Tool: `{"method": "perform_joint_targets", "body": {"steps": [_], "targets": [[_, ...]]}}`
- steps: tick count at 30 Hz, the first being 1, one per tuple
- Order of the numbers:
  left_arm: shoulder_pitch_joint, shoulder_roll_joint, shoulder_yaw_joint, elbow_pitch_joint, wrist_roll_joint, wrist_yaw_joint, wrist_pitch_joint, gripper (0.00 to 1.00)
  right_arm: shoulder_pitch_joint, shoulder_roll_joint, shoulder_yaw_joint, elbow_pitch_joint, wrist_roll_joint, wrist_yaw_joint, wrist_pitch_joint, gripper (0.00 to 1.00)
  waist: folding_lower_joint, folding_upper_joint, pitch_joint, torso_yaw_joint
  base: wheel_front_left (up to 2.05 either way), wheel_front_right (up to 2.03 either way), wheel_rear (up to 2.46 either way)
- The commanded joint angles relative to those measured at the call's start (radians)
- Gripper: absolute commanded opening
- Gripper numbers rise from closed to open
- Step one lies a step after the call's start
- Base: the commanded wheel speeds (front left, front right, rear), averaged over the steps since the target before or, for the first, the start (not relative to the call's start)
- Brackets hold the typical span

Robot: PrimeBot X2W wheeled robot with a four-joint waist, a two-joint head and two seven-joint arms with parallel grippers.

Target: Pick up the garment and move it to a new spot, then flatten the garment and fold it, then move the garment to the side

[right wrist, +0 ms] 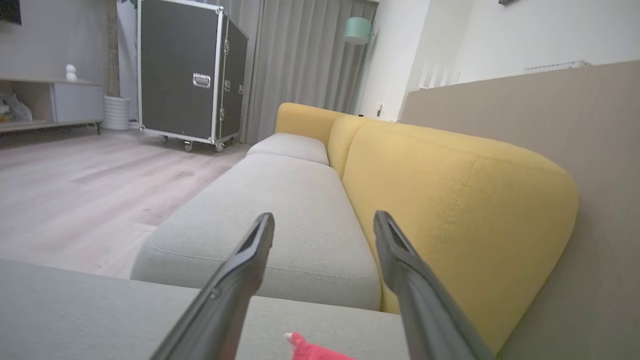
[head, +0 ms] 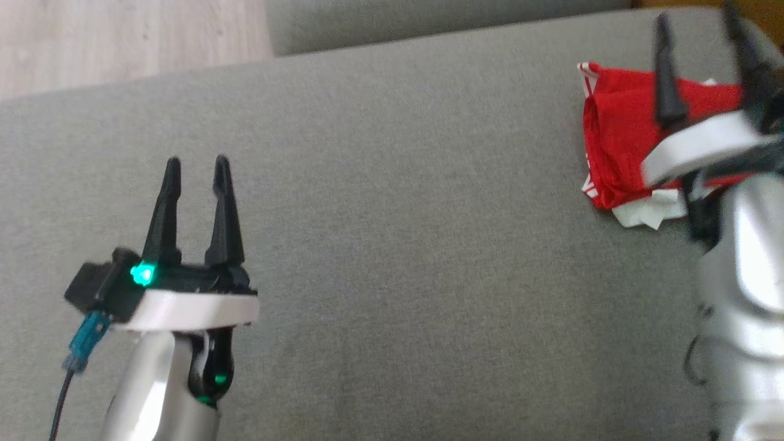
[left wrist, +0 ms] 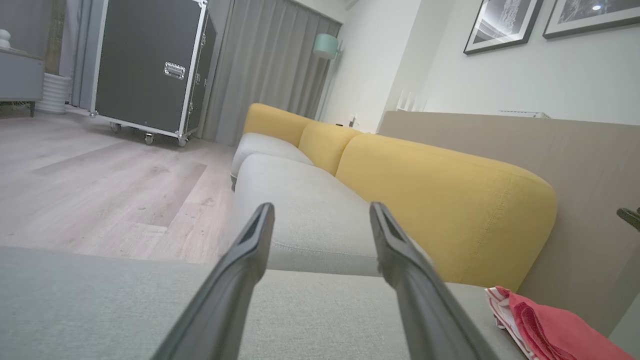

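- Where the grey seat cushion point(head: 392, 245) spreads across the head view, most of its cloth lies bare, with wide open room between the two arms and out to its far edge.
- Beyond that far edge sits a second grey cushion point(right wrist: 280, 210), with a narrow gap between the two.
- A pale wood floor point(head: 122, 37) runs along the cushions' left side, bare up to a black wheeled case point(right wrist: 185, 70).
- The yellow backrest point(right wrist: 450, 210) bounds the second cushion on the right, and a beige panel point(left wrist: 575, 170) stands behind it.
- The red garment point(head: 618, 141), with white trim, lies folded on the near cushion's right part, close to the beige panel and well apart from the left arm.
- The right pincer point(head: 695, 15) hangs over the garment with its fingers spread and nothing between them; a red tip of the garment shows low between them in the right wrist view.
- The left pincer point(head: 197, 160) is above bare cushion at the lower left, fingers parted and empty.
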Motion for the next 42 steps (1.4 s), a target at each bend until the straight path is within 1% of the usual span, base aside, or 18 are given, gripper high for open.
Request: {"method": "perform_joint_targets", "body": {"steps": [1,4,5,9,13,17,23,41,42], "targets": [[0.003,0.008,0.051,-0.031,0.011,0.002,-0.005,1.00,0.026,0.036,0.026,-0.040,0.026,-0.001,-0.030,1.00,0.0002,-0.0001,-0.051,0.025,0.00,0.00,0.00],[0.040,0.003,0.072,-0.024,0.019,0.002,-0.005,1.00,0.086,0.083,0.033,-0.047,0.073,-0.001,-0.086,1.00,0.0002,-0.0001,-0.083,0.037,0.00,0.00,0.00],[0.065,0.000,0.089,-0.018,0.028,0.002,-0.005,1.00,0.135,0.101,0.046,-0.041,0.104,-0.001,-0.120,1.00,0.0002,-0.0001,-0.103,0.042,0.00,0.00,0.00],[0.118,-0.010,0.109,-0.001,0.037,0.002,-0.005,1.00,0.245,0.112,0.070,-0.015,0.190,-0.001,-0.168,1.00,0.0002,-0.0001,-0.131,0.052,0.00,0.00,0.00],[0.169,-0.023,0.133,0.015,0.008,0.002,-0.005,1.00,0.342,0.112,0.106,0.010,0.278,-0.001,-0.190,1.00,0.0002,-0.0001,-0.151,0.058,0.00,0.00,0.00],[0.203,-0.030,0.136,0.015,0.014,0.002,-0.005,1.00,0.391,0.113,0.121,-0.002,0.296,-0.001,-0.193,1.00,0.0002,-0.0001,-0.157,0.058,0.00,0.00,0.00],[0.219,-0.037,0.151,0.011,0.023,0.002,-0.005,1.00,0.417,0.113,0.140,-0.030,0.287,-0.001,-0.194,1.00,0.0002,-0.0001,-0.163,0.058,0.00,0.00,0.00],[0.214,-0.043,0.160,-0.001,0.002,0.002,-0.005,1.00,0.423,0.113,0.152,-0.041,0.296,-0.001,-0.194,1.00,0.0002,-0.0001,-0.153,0.046,0.00,0.00,0.00],[0.246,-0.045,0.125,0.032,0.008,0.000,0.000,0.00,0.437,0.109,0.128,-0.006,0.293,0.000,-0.180,0.00,0.0002,-0.0001,-0.153,0.045,0.00,0.00,0.00]]}}
